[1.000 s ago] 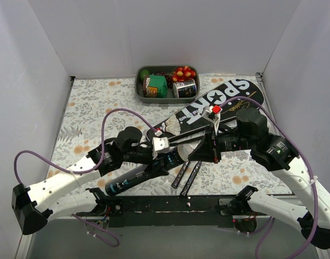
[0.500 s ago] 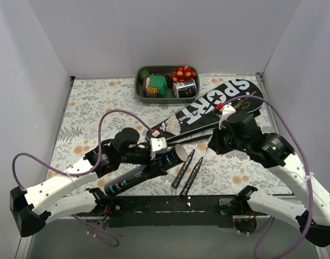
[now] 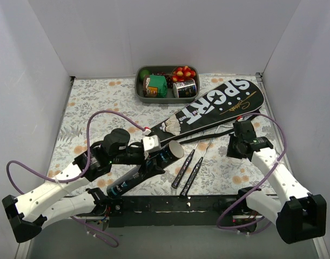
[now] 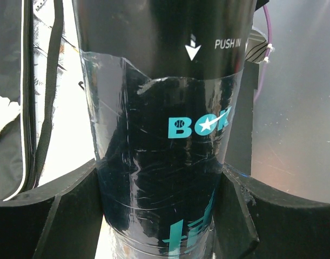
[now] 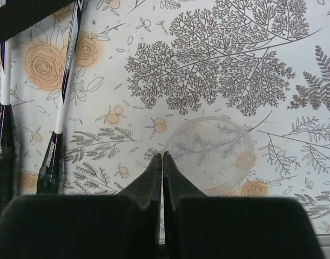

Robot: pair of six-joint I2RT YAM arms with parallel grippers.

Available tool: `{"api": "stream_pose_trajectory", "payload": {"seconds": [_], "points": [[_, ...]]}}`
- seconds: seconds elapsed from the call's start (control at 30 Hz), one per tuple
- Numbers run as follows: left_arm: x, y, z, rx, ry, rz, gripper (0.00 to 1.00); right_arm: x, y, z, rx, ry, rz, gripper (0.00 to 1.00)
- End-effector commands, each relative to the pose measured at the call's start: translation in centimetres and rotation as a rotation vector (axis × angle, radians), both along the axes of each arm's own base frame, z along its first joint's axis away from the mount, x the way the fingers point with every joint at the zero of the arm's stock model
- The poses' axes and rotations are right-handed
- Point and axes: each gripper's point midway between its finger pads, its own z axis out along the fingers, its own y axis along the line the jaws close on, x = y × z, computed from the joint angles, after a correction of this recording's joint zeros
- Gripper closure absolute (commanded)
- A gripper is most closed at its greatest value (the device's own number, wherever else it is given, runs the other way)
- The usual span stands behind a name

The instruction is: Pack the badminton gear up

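The black cover lettered "SPORT" lies slantwise at the back right. Two racket handles lie on the cloth in front of it, their thin shafts running up toward the cover; the heads are hidden. My left gripper is shut on a dark shuttlecock tube lettered in teal, with one finger pressed on each side. A white shuttlecock rests on the cover by the tube's open end. My right gripper is shut on the rim of a clear round lid, with the handles to its left.
A grey oval tray of toy food stands at the back centre. White walls close off the table on three sides. Purple cables loop over both arms. The black base rail runs along the near edge.
My right arm has pulled back to the right, away from the rackets and the cover. My left arm has drawn slightly left, still holding the tube.
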Motion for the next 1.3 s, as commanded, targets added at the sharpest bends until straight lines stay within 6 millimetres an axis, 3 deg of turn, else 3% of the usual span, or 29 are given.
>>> {"api": "stream_pose_trajectory", "payload": {"seconds": [0.0,0.33,0.53,0.73,0.77,0.87,1.0,1.17,1.27], "points": [[-0.6,0.2,2.8,-0.057,-0.022,-0.012,0.8,3.5,0.1,0.0,0.051,-0.09,-0.011,0.99],[-0.7,0.2,2.1,-0.042,0.0,-0.013,0.8,4.9,-2.4,-2.5,0.021,-0.052,-0.111,0.99],[-0.7,0.2,1.5,-0.029,0.006,-0.014,0.8,5.4,-2.5,-3.6,0.017,-0.022,-0.119,0.83],[-0.8,0.3,1.1,-0.022,0.012,-0.015,0.8,5.8,-2.3,-3.8,0.018,0.005,-0.114,0.75],[-0.8,0.3,1.1,-0.022,0.012,-0.014,0.8,5.7,-2.2,-3.7,0.019,0.013,-0.113,0.69],[-0.9,0.3,0.9,-0.02,0.016,-0.016,0.8,6.5,-1.8,-1.0,0.044,-0.034,-0.105,0.57],[-0.9,0.3,0.7,-0.015,0.022,-0.02,0.8,8.9,0.6,5.5,0.137,-0.193,-0.002,0.5],[-1.0,0.2,0.8,-0.019,0.031,-0.018,0.8,9.6,6.9,9.8,0.387,-0.264,0.291,0.49],[-1.0,0.2,0.8,-0.02,0.038,-0.015,0.8,9.7,10.4,10.9,0.523,-0.262,0.434,0.47]]}}
